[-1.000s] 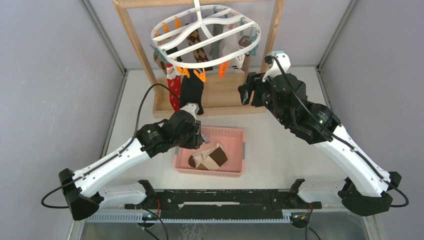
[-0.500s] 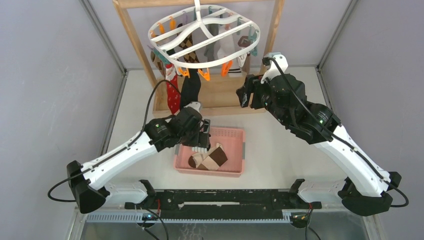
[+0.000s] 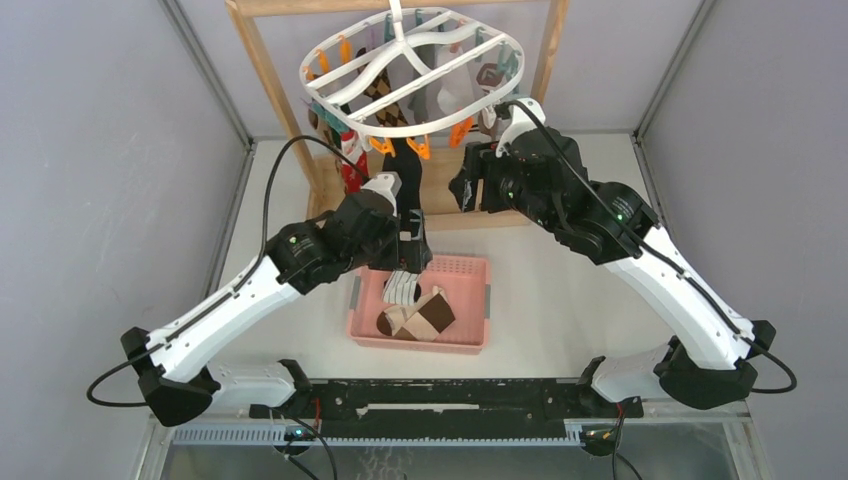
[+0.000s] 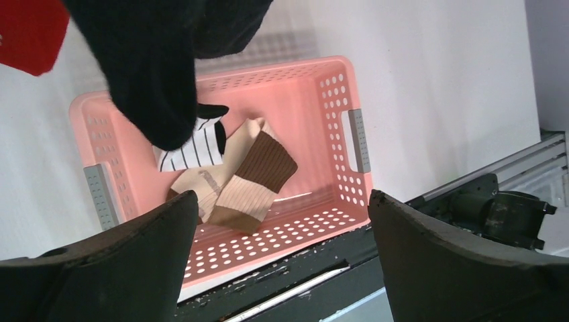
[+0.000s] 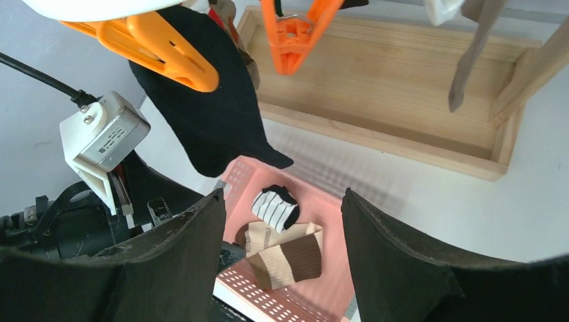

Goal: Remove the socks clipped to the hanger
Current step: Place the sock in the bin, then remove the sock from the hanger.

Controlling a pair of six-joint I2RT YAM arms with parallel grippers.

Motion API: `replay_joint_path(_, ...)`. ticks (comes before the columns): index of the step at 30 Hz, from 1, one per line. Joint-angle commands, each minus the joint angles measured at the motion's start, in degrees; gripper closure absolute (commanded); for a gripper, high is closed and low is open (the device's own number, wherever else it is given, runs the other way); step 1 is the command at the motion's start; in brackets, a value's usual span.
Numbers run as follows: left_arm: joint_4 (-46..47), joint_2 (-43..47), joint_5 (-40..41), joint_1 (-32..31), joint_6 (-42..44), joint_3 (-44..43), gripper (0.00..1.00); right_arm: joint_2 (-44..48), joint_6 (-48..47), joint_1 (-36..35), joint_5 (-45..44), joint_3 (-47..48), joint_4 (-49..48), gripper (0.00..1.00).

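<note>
The left gripper (image 4: 282, 201) hangs over the pink basket (image 4: 335, 168) with its fingers (image 4: 134, 261) spread wide and nothing between them. Directly below it, inside the basket, a white black-striped sock (image 4: 194, 147) lies against beige-and-brown socks (image 4: 248, 178) that rest across each other near the middle of the basket floor. Just above this gripper, the toe of a hanging black sock (image 4: 154, 67) dangles over the basket's far-left corner, with a red sock (image 4: 27, 33) beside it at the edge of the wrist view. The right gripper (image 5: 280, 201) is likewise parted and holds nothing; it sits close under the hanger (image 3: 430, 128), looking down past two orange clips (image 5: 168, 50). One of these clips appears to carry the black sock, though the pinch itself is hidden. The basket shows between this gripper's fingers. Other socks (image 3: 385, 85), brown argyle, red patterned and pale ones, are clipped around the white oval hanger, which hangs by its hook from the wooden frame (image 3: 265, 80). The frame's flat base (image 5: 402, 87) sits on the white surface (image 3: 560, 290) just behind the basket.
</note>
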State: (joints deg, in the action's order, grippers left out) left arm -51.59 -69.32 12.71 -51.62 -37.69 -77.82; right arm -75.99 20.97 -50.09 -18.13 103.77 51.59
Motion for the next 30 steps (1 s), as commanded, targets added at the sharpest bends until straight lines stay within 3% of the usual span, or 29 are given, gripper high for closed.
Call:
replay_joint_path(1, 2.18, 0.67, -1.72, 0.14, 0.48, -3.02, 0.0, -1.07, 2.15, -0.61, 1.69, 3.75, 1.47, 0.29)
replay_joint_path(14, 2.72, -8.32, -9.12, 2.39, 6.9, -12.31, 0.0, -4.65, 5.88, -1.38, 0.81, 7.62, 4.18, 0.26)
replay_joint_path(22, -0.89, -8.9, -3.09, 3.83, 9.13, -14.14, 0.0, 1.28, 5.98, -2.3, -4.05, 4.71, 4.52, 0.25)
replay_joint_path(30, -5.91, -4.34, 0.34, 4.93, 4.28, -13.0, 0.0, 9.69, 7.76, 8.6, 2.65, 0.13, 8.68, 0.25)
